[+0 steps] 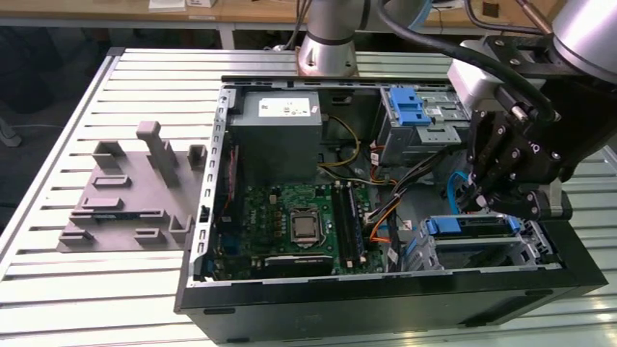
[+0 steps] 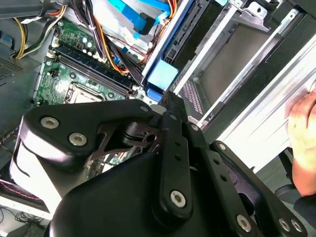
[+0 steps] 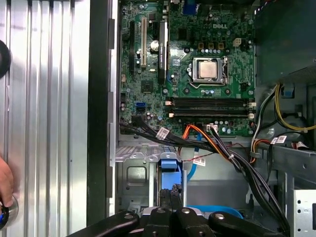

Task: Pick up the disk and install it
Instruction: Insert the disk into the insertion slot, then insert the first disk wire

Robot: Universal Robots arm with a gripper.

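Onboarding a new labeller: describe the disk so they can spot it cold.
Find the open black computer case on the slatted metal table. At its near corner on the exterior view's right, under the black gripper, sits the flat silver-grey disk framed by blue plastic rails. The ridged bright blue latch sits further back, away from the gripper.

Hidden and cropped parts around the drive cage.
In the exterior view the gripper (image 1: pixel 514 208) covers neither end of the disk (image 1: pixel 467 225), whose body lies in the top of the drive cage (image 1: pixel 542 244); the arm (image 1: pixel 333 36) is cut by the upper edge. In the second wrist view the gripper's black body hides part of the motherboard (image 2: pixel 69 79). A person's hand (image 2: pixel 303 143) (image 3: pixel 4 180) is cropped at the edge in both wrist views. Print on the white sticker (image 1: pixel 286 108) is too small to tell.
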